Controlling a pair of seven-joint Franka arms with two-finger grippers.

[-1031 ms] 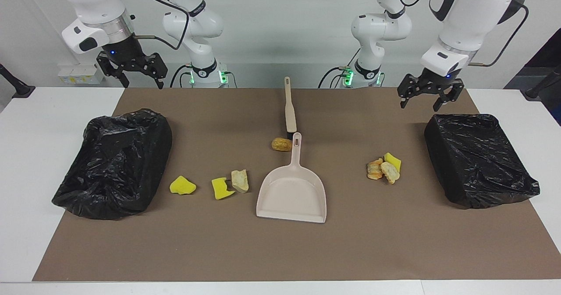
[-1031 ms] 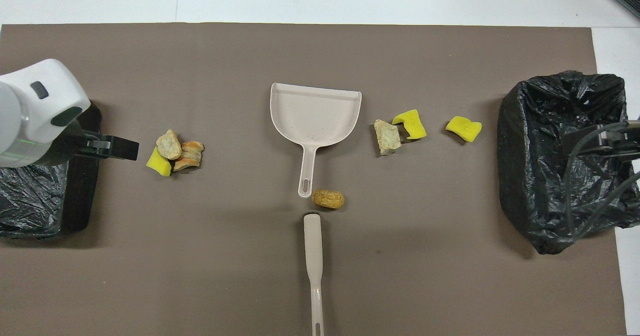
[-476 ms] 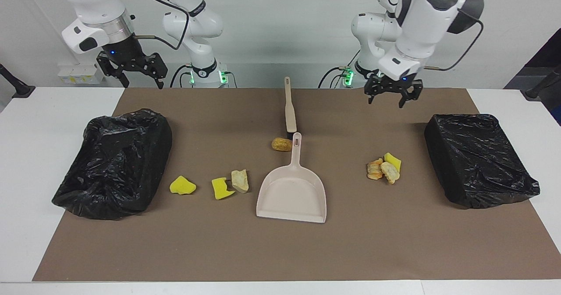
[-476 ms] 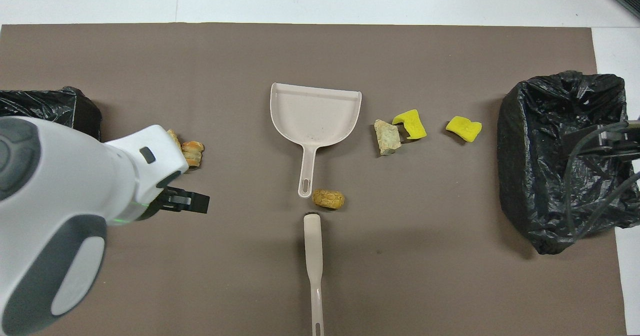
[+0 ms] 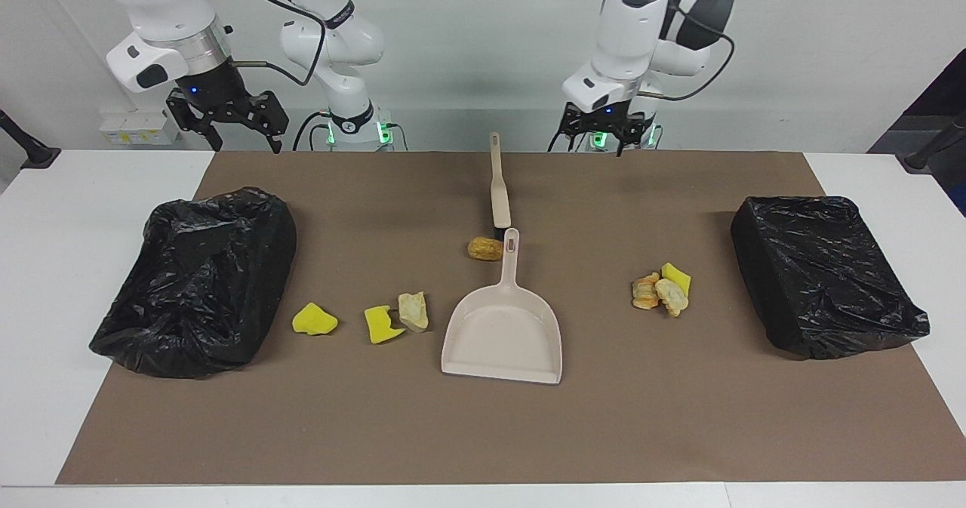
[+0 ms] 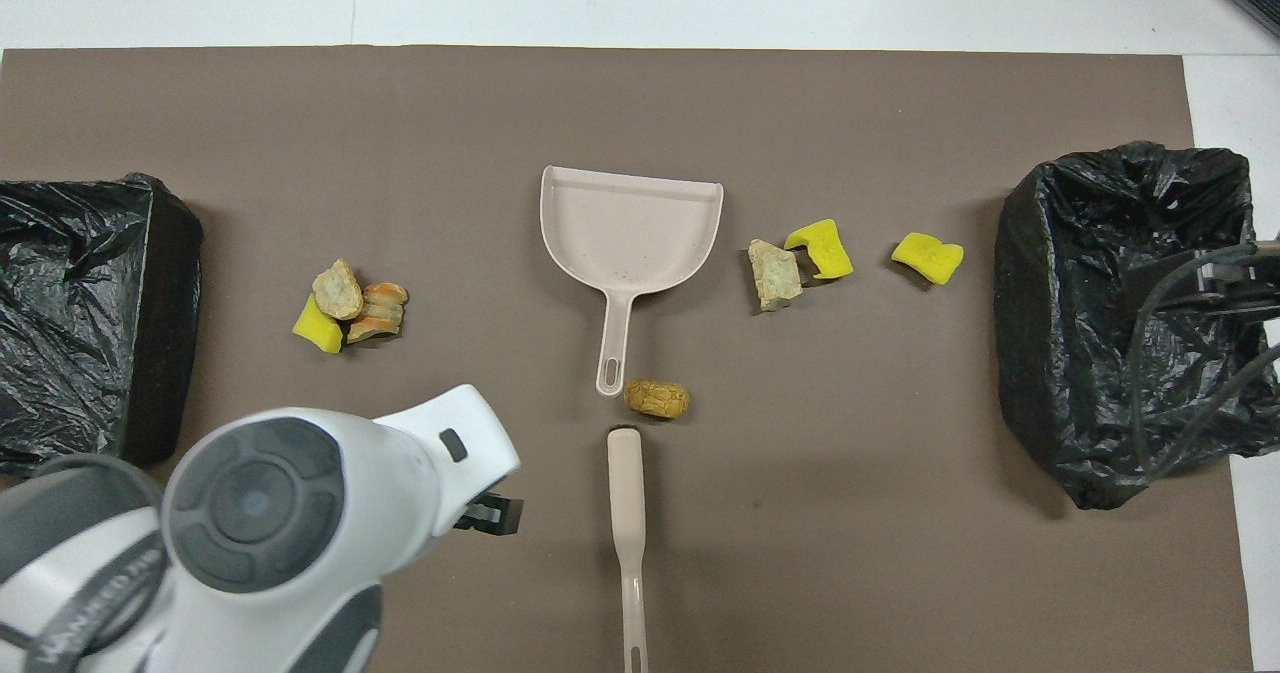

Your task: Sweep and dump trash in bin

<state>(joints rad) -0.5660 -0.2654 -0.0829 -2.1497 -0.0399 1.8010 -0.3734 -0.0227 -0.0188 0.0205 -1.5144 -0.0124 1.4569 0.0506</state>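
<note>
Trash lies on the brown mat: two yellow sponge scraps (image 5: 314, 318) (image 5: 382, 324) and a tan chunk (image 5: 413, 311) toward the right arm's end, and a brown lump (image 5: 484, 248) beside the dustpan handle. A cluster of an orange chunk (image 5: 645, 290), a tan chunk (image 5: 671, 295) and a yellow scrap (image 5: 677, 276) lies toward the left arm's end. The beige dustpan (image 5: 503, 334) and brush (image 5: 498, 191) lie at the middle. My left gripper (image 5: 601, 142) hangs open and empty over the mat's robot-side edge, beside the brush. My right gripper (image 5: 243, 142) waits open over the bin at its end of the table.
Two bins lined with black bags stand on the mat, one at the right arm's end (image 5: 196, 281) and one at the left arm's end (image 5: 826, 274). In the overhead view the left arm's wrist (image 6: 300, 533) covers the mat near the brush (image 6: 626, 513).
My left gripper has swung from over the bin at its end of the table toward the middle, and now hangs beside the brush. The right arm and all objects have not moved.
</note>
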